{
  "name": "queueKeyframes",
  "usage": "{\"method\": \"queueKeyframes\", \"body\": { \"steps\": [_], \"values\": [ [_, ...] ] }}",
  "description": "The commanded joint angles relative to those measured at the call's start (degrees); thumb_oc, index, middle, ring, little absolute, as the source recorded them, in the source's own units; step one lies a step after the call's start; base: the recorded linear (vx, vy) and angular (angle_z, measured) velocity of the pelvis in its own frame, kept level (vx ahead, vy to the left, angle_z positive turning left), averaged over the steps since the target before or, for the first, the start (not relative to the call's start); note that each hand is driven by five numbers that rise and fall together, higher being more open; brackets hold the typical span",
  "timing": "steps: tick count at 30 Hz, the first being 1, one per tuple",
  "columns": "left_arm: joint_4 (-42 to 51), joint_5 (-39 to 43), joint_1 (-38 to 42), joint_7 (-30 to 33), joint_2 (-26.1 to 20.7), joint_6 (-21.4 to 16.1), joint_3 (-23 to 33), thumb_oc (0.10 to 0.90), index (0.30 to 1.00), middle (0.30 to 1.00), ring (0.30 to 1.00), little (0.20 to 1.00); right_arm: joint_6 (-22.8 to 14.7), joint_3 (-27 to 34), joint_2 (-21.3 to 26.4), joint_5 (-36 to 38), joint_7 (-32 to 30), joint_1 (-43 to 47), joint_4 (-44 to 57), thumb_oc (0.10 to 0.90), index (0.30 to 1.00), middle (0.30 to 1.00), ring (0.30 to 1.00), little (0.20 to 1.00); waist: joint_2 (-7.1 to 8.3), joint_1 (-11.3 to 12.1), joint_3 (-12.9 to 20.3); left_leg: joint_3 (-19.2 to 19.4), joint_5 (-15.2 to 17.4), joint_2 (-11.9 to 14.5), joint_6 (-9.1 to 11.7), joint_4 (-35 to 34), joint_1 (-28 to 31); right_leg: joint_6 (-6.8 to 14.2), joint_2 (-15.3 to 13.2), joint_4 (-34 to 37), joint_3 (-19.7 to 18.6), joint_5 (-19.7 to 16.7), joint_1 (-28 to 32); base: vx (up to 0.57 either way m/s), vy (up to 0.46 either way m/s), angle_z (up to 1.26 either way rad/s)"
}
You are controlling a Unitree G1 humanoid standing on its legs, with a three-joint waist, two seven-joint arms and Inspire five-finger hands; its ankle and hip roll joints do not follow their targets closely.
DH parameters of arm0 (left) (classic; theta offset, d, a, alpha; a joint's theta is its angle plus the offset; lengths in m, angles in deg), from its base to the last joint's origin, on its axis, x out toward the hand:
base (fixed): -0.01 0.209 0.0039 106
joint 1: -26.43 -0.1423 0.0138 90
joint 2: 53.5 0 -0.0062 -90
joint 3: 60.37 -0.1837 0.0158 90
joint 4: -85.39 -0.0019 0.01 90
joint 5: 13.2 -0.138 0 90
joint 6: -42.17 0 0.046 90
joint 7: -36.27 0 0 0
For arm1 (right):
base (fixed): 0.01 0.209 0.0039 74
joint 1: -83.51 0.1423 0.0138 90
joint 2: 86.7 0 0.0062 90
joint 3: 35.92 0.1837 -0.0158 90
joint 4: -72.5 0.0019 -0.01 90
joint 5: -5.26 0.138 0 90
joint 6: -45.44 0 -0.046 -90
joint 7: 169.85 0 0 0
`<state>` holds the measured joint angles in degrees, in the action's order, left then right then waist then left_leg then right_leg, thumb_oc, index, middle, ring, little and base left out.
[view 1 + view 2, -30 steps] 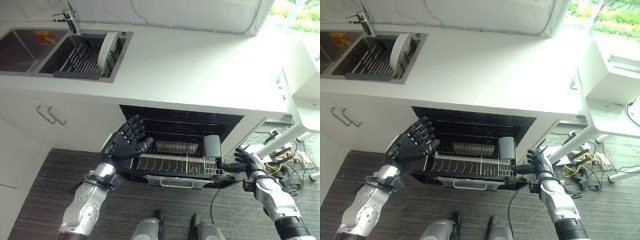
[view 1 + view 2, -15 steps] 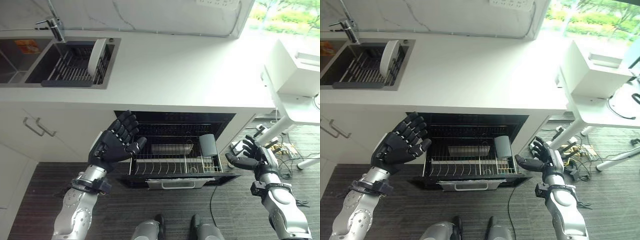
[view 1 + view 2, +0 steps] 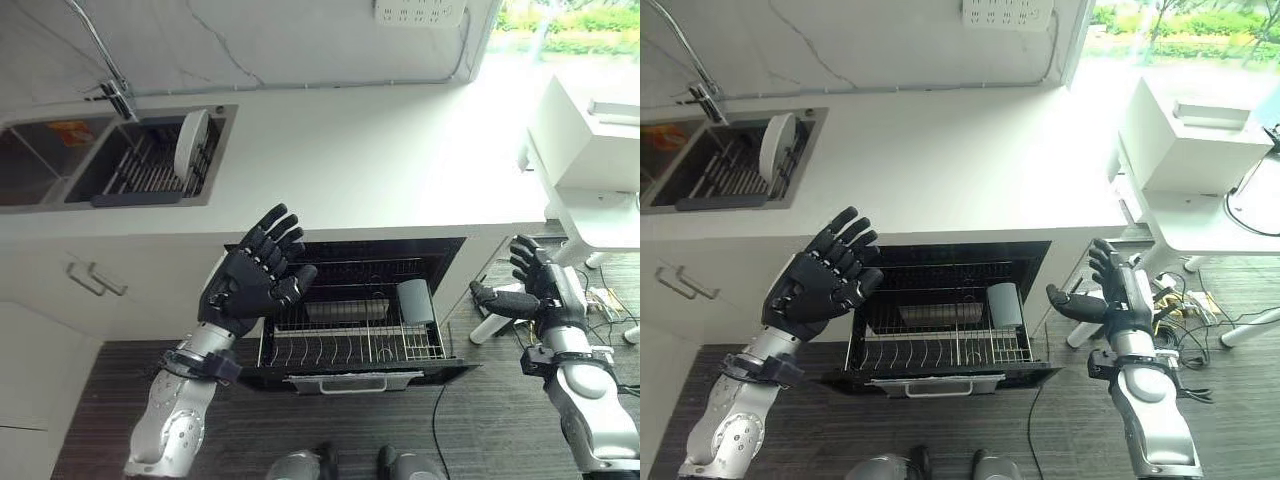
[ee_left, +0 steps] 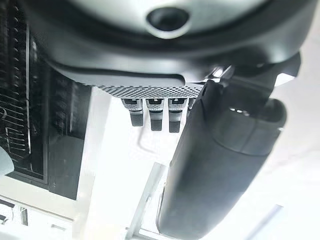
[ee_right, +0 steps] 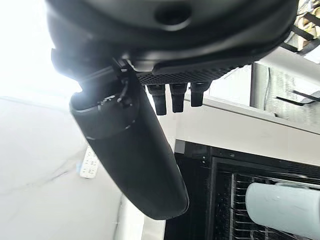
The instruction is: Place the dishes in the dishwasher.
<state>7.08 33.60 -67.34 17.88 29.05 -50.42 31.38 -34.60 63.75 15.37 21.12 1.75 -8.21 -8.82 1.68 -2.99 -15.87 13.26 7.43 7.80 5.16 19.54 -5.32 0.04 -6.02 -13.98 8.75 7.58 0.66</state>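
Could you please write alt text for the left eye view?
Both dark hands, left hand and right hand, hover open and empty beside the pulled-out wire dishwasher rack holding a grey cup; a white plate stands in the sink rack.

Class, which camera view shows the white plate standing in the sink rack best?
The left eye view: the plate stands on edge in the sink rack, slightly nearer the centre. The right eye view shows it too, closer to the frame's edge.

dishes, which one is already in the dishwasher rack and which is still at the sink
The grey-green cup sits at the right end of the pulled-out dishwasher rack. The white plate stands on edge in the sink's drying rack, up on the counter.
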Motion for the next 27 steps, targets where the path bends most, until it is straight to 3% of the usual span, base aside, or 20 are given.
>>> {"method": "queueKeyframes", "body": {
  "steps": [1, 2, 3, 5, 8, 11, 12, 15, 16, 17, 18, 19, 20, 21, 23, 24, 26, 27],
  "values": [
    [6.5, 4.12, 2.31, -0.95, 1.13, -8.25, 3.29, 0.8, 0.9, 0.9, 0.9, 0.9, -7.96, 3.7, 6.09, -1.58, 0.02, 5.78, 5.43, 0.8, 0.9, 0.9, 0.9, 0.9, -0.66, -0.08, 4.42, -6.07, -6.08, 5.45, 1.93, -2.35, -0.85, 2.21, 2.61, -3.21, -3.39, 3.1, -3.17, 0.08, 0.675, -0.68],
    [5.7, 4.56, 2.28, -1.5, 2.08, -9.33, 3.01, 0.8, 0.9, 0.9, 0.9, 0.9, -7.04, 3.34, 7.57, -1.39, -0.73, 7.21, 5.93, 0.8, 0.9, 0.9, 0.9, 0.9, -1.26, 0.13, 4.98, -9.62, -9.26, 8.87, 3.52, -2.35, -3.87, 1.95, 2.12, -3.21, -4.8, 3.63, -3.65, 0.09, 0.674, -0.83],
    [4.87, 4.54, 2.29, -1.79, 2.98, -10.11, 2.9, 0.8, 0.9, 0.9, 0.9, 0.9, -6.67, 3.12, 8.3, -1.25, -0.68, 8.35, 5.68, 0.8, 0.9, 0.9, 0.9, 0.9, -1.63, 0.29, 5.18, -11.32, -9.1, 9.2, 3.71, -2.35, -4.41, 2.0, 1.51, -3.21, -5.25, 3.93, -3.82, 0.09, 0.667, -0.87],
    [4.37, 4.76, 1.64, -2.51, 3.73, -11.0, 3.04, 0.8, 0.9, 0.9, 0.9, 0.9, -5.81, 2.5, 9.11, -1.04, -0.76, 9.87, 5.79, 0.8, 0.9, 0.9, 0.9, 0.9, -2.26, 0.82, 5.53, -13.45, -7.24, 7.84, 3.53, -2.35, -3.79, 2.61, 0.31, -3.21, -6.03, 4.03, -4.26, 0.06, 0.571, -0.8],
    [5.36, 5.37, 0.8, -3.31, 2.5, -11.31, 4.77, 0.8, 0.9, 0.9, 0.9, 0.9, -6.44, 3.13, 8.72, -0.66, -0.64, 9.72, 6.88, 0.8, 0.9, 0.9, 0.9, 0.9, -3.09, 0.57, 6.52, -10.57, -0.44, 6.23, 2.81, -2.35, -0.82, 6.13, -4.42, -3.21, -5.84, 2.25, -5.38, 0.01, 0.583, -0.77],
    [4.8, 6.39, 3.35, -4.0, -0.01, -9.82, 5.2, 0.8, 0.9, 0.9, 0.9, 0.9, -7.97, 4.91, 7.16, -0.08, -2.77, 7.73, 7.71, 0.8, 0.9, 0.9, 0.9, 0.9, -2.54, -0.03, 6.88, -9.24, 2.91, 3.94, 1.63, -2.35, 0.07, 10.28, -8.5, -3.21, -5.7, -0.17, -6.38, -0.03, 0.561, -0.21],
    [4.71, 6.58, 3.85, -4.21, -0.33, -9.4, 4.99, 0.8, 0.9, 0.9, 0.9, 0.9, -7.94, 5.35, 6.94, -0.04, -3.11, 7.27, 8.09, 0.8, 0.9, 0.9, 0.9, 0.9, -2.2, -0.06, 6.87, -9.46, 3.26, 3.09, 1.19, -2.35, 0.04, 10.83, -9.21, -3.21, -5.84, -0.54, -6.57, -0.01, 0.513, 0.2],
    [4.98, 6.56, 4.37, -5.86, -1.12, -7.04, 5.07, 0.8, 0.9, 0.9, 0.9, 0.9, -8.03, 7.33, 4.22, 0.26, -2.87, 4.65, 8.89, 0.8, 0.9, 0.9, 0.9, 0.9, -1.54, -0.08, 6.72, -10.34, 5.67, -1.79, -1.24, -2.35, 0.11, 11.09, -13.7, -3.21, -5.75, -6.77, -8.53, -0.01, 0.584, 0.42],
    [4.99, 6.72, 4.33, -5.92, -1.59, -6.56, 5.25, 0.8, 0.9, 0.9, 0.9, 0.9, -7.86, 6.98, 3.33, -0.17, -2.62, 4.48, 8.86, 0.8, 0.9, 0.9, 0.9, 0.9, -1.37, 0.33, 6.69, -10.16, 6.17, -3.08, -1.89, -2.35, 0.23, 11.15, -14.96, -3.21, -5.03, -8.61, -8.98, -0.02, 0.52, 0.3],
    [5.4, 6.78, 3.81, -5.35, -2.1, -6.0, 6.02, 0.8, 0.9, 0.9, 0.9, 0.9, -7.47, 5.89, 2.15, -0.87, -1.45, 4.77, 9.03, 0.8, 0.9, 0.9, 0.9, 0.9, -1.08, 1.42, 6.73, -8.53, 6.72, -4.11, -2.53, -2.35, 0.63, 11.48, -17.0, -3.21, -1.86, -11.34, -9.49, -0.02, 0.445, 0.12],
    [5.81, 6.54, 3.42, -4.75, -2.32, -5.92, 6.44, 0.8, 0.9, 0.9, 0.9, 0.9, -7.32, 5.26, 1.57, -1.26, -0.7, 5.06, 9.07, 0.8, 0.9, 0.9, 0.9, 0.9, -0.98, 1.96, 6.74, -7.61, 6.89, -4.28, -2.76, -2.35, 0.85, 11.68, -17.71, -3.21, -0.23, -12.31, -9.67, -0.04, 0.414, -0.54],
    [6.25, 6.09, 2.83, -4.18, -2.38, -5.77, 7.18, 0.8, 0.9, 0.9, 0.9, 0.9, -7.0, 3.84, 0.83, -1.98, 0.09, 5.82, 8.93, 0.8, 0.9, 0.9, 0.9, 0.9, -1.05, 3.19, 6.76, -5.29, 7.21, -3.98, -2.97, -2.35, 1.45, 11.82, -18.49, -3.21, 3.79, -12.34, -9.38, -0.06, 0.368, -0.95],
    [7.01, 5.91, 2.32, -4.02, -2.46, -5.18, 7.79, 0.8, 0.9, 0.9, 0.9, 0.9, -6.44, 1.92, 0.34, -2.74, -0.58, 6.94, 8.75, 0.8, 0.9, 0.9, 0.9, 0.9, -1.05, 4.16, 6.92, -3.09, 7.29, -3.67, -3.49, -2.35, 1.66, 11.25, -15.99, -3.21, 6.98, -10.34, -8.85, -0.03, 0.393, -1.09],
    [7.0, 6.21, 2.47, -4.41, -2.84, -4.69, 7.67, 0.8, 0.9, 0.9, 0.9, 0.9, -6.16, 1.14, 0.4, -2.96, -1.8, 7.0, 8.53, 0.8, 0.9, 0.9, 0.9, 0.9, -1.1, 4.13, 7.08, -2.87, 7.52, -3.7, -3.84, -2.35, 1.52, 10.47, -12.55, -3.21, 7.01, -6.87, -8.14, -0.01, 0.326, -1.11],
    [6.84, 6.42, 3.52, -4.7, -2.95, -4.03, 6.7, 0.8, 0.9, 0.9, 0.9, 0.9, -6.26, 1.45, 1.46, -2.29, -2.67, 6.37, 8.34, 0.8, 0.9, 0.9, 0.9, 0.9, -0.73, 2.8, 7.39, -3.8, 6.68, -4.54, -4.61, -2.35, 0.46, 8.89, -6.95, -3.21, 3.88, -3.29, -8.05, 0.01, 0.226, -0.45],
    [6.14, 5.48, 5.02, -4.69, -2.88, -4.87, 4.26, 0.8, 0.9, 0.9, 0.9, 0.9, -7.11, 2.48, 3.16, -1.58, -2.62, 5.26, 7.75, 0.8, 0.9, 0.9, 0.9, 0.9, -0.04, 1.28, 7.7, -4.59, 6.26, -5.78, -5.27, -2.35, -0.15, 7.23, -2.13, -3.21, 1.07, -1.48, -8.16, 0.01, 0.186, 0.68],
    [5.67, 4.49, 5.59, -4.46, -2.74, -5.84, 2.99, 0.8, 0.9, 0.9, 0.9, 0.9, -7.85, 3.3, 3.97, -1.14, -2.2, 4.67, 7.39, 0.8, 0.9, 0.9, 0.9, 0.9, 0.39, 0.49, 7.93, -4.72, 6.12, -6.48, -5.46, -2.35, -0.38, 6.6, -0.21, -3.21, -0.09, -1.33, -8.87, 0.07, 0.144, 0.85],
    [5.33, 3.4, 6.03, -4.23, -2.42, -6.64, 1.8, 0.8, 0.9, 0.9, 0.9, 0.9, -8.75, 5.41, 5.09, 0.39, -1.26, 3.04, 7.5, 0.8, 0.9, 0.9, 0.9, 0.9, 0.74, -0.66, 8.2, -5.23, 6.21, -7.94, -6.02, -2.35, -0.35, 5.85, 2.68, -3.21, -2.46, -1.07, -9.68, 0.1, 0.098, 0.44]
  ]
}}
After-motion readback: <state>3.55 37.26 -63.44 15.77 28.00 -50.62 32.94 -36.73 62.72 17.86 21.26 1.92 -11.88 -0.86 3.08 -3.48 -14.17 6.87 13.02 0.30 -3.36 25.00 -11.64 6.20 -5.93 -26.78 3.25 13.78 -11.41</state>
